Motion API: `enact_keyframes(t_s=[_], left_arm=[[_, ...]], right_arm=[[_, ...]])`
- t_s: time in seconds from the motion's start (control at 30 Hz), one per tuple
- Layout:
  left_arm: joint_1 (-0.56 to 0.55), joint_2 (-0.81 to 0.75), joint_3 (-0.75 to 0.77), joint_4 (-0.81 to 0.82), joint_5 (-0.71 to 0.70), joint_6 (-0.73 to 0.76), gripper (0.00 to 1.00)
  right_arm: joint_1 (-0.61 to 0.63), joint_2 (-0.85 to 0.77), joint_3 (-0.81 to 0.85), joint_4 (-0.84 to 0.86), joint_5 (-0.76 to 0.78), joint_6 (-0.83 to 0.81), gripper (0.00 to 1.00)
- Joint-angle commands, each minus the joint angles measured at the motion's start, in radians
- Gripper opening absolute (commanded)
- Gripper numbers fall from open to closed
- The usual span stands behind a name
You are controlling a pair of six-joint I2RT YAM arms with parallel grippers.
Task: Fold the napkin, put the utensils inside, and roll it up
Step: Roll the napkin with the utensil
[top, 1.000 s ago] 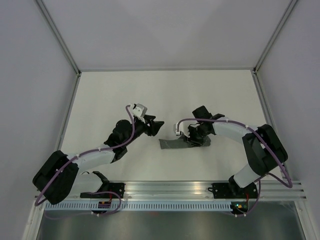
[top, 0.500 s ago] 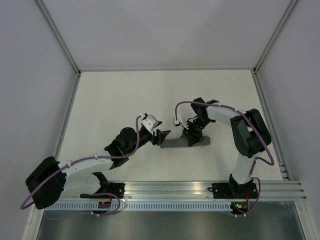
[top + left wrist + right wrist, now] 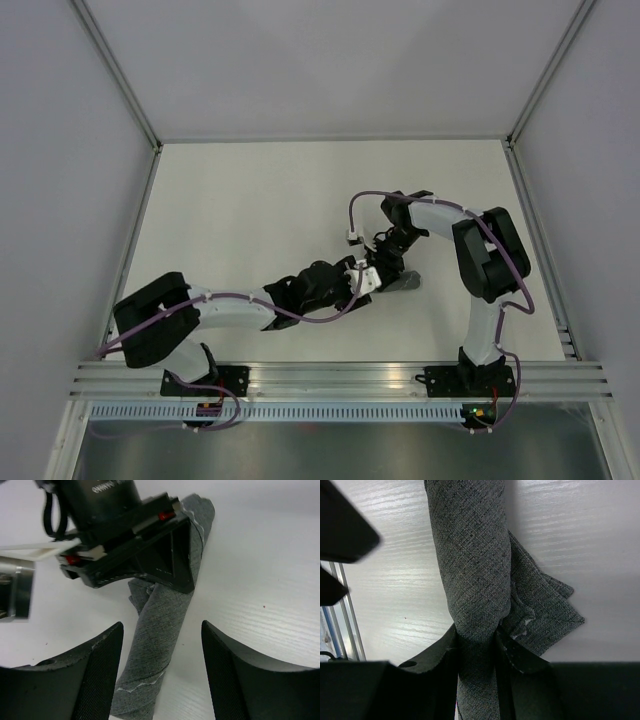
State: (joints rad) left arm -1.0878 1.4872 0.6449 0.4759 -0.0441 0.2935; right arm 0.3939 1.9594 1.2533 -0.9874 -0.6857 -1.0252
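The left gripper (image 3: 162, 672) is released, its jaws spread wide on either side of the napkin's near end without touching the cloth. The napkin (image 3: 161, 620) lies on the desk (image 3: 250, 200) between the two arms, already wound into a narrow grey tube, with a loose flap sticking out to one side in the right wrist view. No utensil shows anywhere; it may be wrapped inside, though the pictures cannot confirm that. Further right, the right gripper (image 3: 477, 650) is clenched on the roll, pinching it across its width. By my judgement this is the last step, tightening and finishing the roll. The next move calls for the left jaws to close on the free end while the right keeps the tube from unwinding.
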Motion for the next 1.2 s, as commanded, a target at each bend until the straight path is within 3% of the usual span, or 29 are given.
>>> enact_keyframes(t_s=[0.0, 0.33, 0.73, 0.83, 0.87, 0.97, 1.07, 1.17], left_arm=[[-0.011, 0.089, 0.07, -0.014, 0.007, 0.121, 0.69], [-0.008, 0.292, 0.157, -0.022, 0.0, 0.203, 0.7], [-0.007, 0.387, 0.213, -0.039, -0.007, 0.222, 0.65], [-0.006, 0.395, 0.231, -0.095, 0.013, 0.225, 0.56], [-0.004, 0.398, 0.242, -0.111, 0.029, 0.225, 0.48], [0.003, 0.407, 0.266, -0.174, 0.047, 0.214, 0.3], [0.014, 0.421, 0.306, -0.249, 0.093, 0.174, 0.17], [0.029, 0.443, 0.35, -0.33, 0.133, 0.139, 0.11]], right_arm=[[0.003, 0.101, -0.025, 0.009, 0.086, -0.021, 0.26], [-0.01, 0.147, 0.0, 0.007, 0.086, -0.007, 0.27], [-0.02, 0.182, 0.026, -0.016, 0.084, 0.002, 0.27], [-0.026, 0.188, 0.035, -0.026, 0.081, 0.001, 0.27], [-0.026, 0.191, 0.041, -0.028, 0.081, 0.002, 0.28], [-0.029, 0.181, 0.043, -0.017, 0.078, 0.016, 0.37], [-0.039, 0.164, 0.054, -0.011, 0.066, 0.031, 0.52], [-0.055, 0.156, 0.081, -0.014, 0.043, 0.056, 0.61]])
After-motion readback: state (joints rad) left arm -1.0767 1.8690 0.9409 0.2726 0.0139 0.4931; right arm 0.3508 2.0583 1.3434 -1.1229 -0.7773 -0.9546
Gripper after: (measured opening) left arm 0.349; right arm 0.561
